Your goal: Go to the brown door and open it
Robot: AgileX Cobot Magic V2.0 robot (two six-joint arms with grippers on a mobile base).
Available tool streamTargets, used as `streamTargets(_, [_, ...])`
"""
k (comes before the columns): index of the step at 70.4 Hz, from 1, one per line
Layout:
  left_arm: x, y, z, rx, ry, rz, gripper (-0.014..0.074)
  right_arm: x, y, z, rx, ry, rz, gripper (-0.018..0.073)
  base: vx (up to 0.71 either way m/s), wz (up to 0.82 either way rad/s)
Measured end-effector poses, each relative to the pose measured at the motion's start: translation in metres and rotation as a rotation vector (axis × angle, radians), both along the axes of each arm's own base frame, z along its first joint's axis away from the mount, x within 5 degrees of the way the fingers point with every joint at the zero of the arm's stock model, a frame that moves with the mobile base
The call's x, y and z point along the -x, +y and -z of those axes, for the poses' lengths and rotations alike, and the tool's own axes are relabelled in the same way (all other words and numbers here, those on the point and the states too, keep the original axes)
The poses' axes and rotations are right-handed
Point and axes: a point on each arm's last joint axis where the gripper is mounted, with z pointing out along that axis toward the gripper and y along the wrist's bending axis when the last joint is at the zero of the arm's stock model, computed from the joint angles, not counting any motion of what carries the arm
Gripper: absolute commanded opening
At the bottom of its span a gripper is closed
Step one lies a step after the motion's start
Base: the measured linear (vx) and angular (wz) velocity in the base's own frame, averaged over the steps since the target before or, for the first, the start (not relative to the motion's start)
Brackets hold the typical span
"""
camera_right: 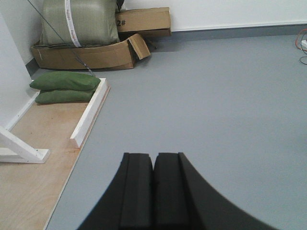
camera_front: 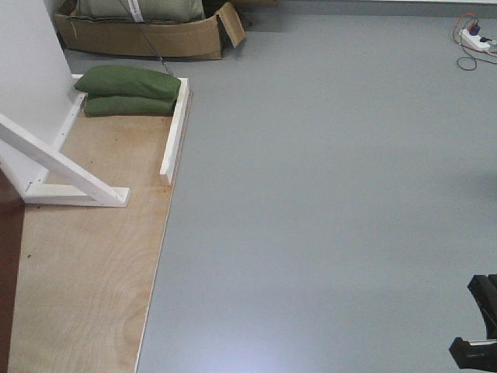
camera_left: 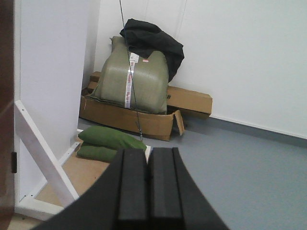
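Exterior front-facing view is showing these items.

- The brown door (camera_front: 8, 272) is appearing only as a dark reddish strip at the far left edge, bordering the plywood base board (camera_front: 93, 272). The left wrist view is likewise catching it as a thin strip along its left margin.
- A white brace frame (camera_front: 70, 167) is standing on the board. Its diagonal strut is running down to a foot beside a white panel (camera_front: 27, 70).
- Two green sandbags (camera_front: 128, 85) are lying stacked at the board's far end, touching a white edge rail (camera_front: 175, 132).
- A cardboard box (camera_front: 155, 39) is sitting behind them, holding a taped olive sack (camera_left: 134, 76). A black garment (camera_left: 153, 38) is draping over the sack's top.
- The grey floor (camera_front: 326, 194) is filling the right side. A power strip (camera_front: 474, 37) with cables is lying at the far right corner.
- The left gripper (camera_left: 147, 191) is pressing its black pads together with nothing between them, facing the sandbags and sack.
- The right gripper (camera_right: 153, 191) is likewise holding its pads together on nothing, hovering over grey floor, well apart from the door.
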Motion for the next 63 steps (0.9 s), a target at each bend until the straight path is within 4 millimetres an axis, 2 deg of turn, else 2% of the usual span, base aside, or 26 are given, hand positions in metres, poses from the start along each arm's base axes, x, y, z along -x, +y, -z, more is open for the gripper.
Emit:
streamTargets(27, [0.0000,0.0000,0.0001,0.000,0.001,0.000,0.0017,0.0000,0.0000,0.0000,0.000,0.000,0.000,0.0000,0.15,-0.06])
streamTargets(63, [0.0000,0.0000,0.0001,0.000,0.001,0.000,0.0017,0.0000,0.0000,0.0000,0.000,0.000,0.000,0.0000,0.01,-0.02])
